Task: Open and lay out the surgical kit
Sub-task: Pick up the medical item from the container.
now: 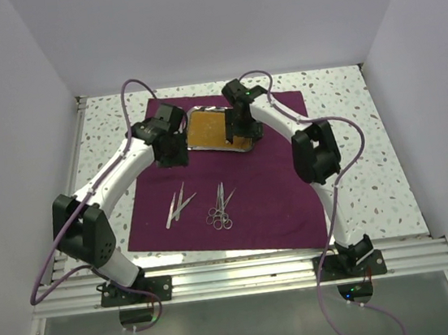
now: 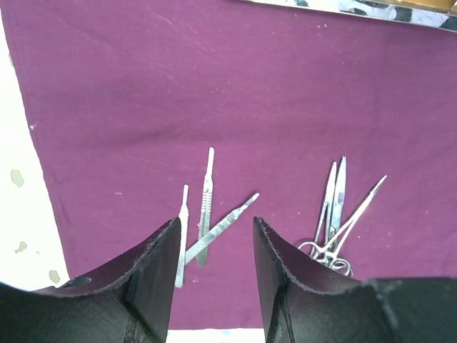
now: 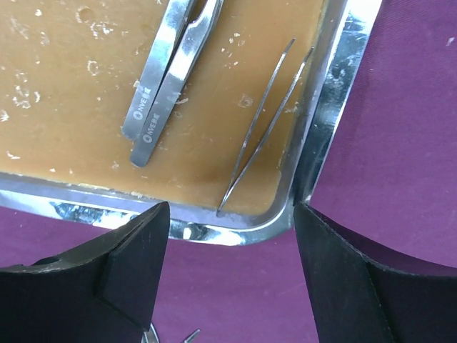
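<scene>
Dark maroon cloth wrap (image 1: 278, 210) lies spread flat on speckled white table (image 1: 349, 119). Small rectangular steel tray (image 3: 330, 107) w/ amber-brown inside sits at its far edge, holding two broad silver tweezers (image 3: 168, 78) and a fine-tipped pair (image 3: 260, 128). Silver scissors (image 2: 335, 229) and three slim silver handles (image 2: 206, 207) lie on the cloth nearer the bases. Left gripper (image 2: 216, 236) is approx. half open over the cloth, holding nothing. Right gripper (image 3: 230, 214) gapes wide over the tray's corner (empty too).
</scene>
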### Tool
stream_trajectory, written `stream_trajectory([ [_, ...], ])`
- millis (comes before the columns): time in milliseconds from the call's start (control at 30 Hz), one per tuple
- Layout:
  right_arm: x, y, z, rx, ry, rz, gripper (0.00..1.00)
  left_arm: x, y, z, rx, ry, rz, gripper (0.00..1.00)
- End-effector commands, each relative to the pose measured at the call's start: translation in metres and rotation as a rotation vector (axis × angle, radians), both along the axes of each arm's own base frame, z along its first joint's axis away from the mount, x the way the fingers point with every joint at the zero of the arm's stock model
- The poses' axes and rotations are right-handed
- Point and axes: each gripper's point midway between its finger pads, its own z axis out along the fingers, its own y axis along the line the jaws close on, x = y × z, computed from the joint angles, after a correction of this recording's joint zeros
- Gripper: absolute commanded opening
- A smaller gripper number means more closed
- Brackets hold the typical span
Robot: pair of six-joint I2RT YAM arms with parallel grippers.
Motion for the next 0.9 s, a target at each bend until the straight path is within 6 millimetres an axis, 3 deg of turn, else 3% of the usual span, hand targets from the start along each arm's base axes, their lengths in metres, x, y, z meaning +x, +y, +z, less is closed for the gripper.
stream_trajectory([
  [0,0.005,0.002,-0.005,0.006,-0.013,-0.026,0.73,0.009,0.001,0.016,-0.030,-0.068,-0.040,0.48],
  [300,0.015,0.007,0.003,0.009,-0.050,-0.028,0.70,0.009,0.009,0.010,-0.035,-0.059,-0.042,0.47],
  [700,0.024,0.005,-0.025,-0.026,-0.042,-0.074,0.64,0.006,0.017,0.003,-0.032,-0.043,-0.030,0.45],
  [867,0.021,-0.002,-0.032,-0.062,-0.034,-0.082,0.45,0.007,0.023,0.001,-0.027,-0.040,-0.019,0.45],
])
